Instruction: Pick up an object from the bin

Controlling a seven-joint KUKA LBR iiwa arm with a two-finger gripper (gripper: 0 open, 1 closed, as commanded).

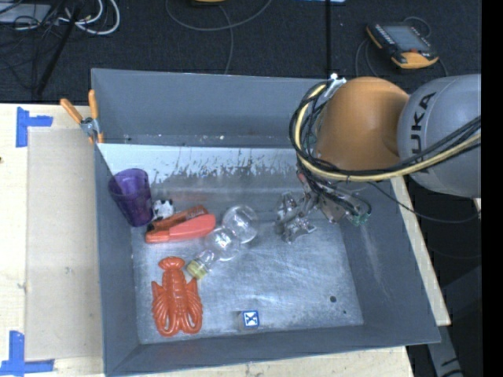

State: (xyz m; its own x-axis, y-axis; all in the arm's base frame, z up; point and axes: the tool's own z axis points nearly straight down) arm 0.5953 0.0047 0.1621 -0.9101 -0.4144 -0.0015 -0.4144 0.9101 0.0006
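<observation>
Orange wrist cover (357, 124), looped with cables, is seen highest of all, at 2 o'clock over the grey bin (236, 108). Beneath it the gripper (295, 222) is set low, at 2 o'clock on the floor; whether it is apart or together cannot be told. A red lobster (177, 301) is spotted at 8 o'clock. Just beside the gripper, at its 9 o'clock, a clear plastic piece (237, 225) with a yellowish end is found, the nearest thing. Crowded against that is a red stapler (182, 226), with a purple cup (132, 196) upright at 10. A small blue-and-white tile (251, 318) is noted at 6.
</observation>
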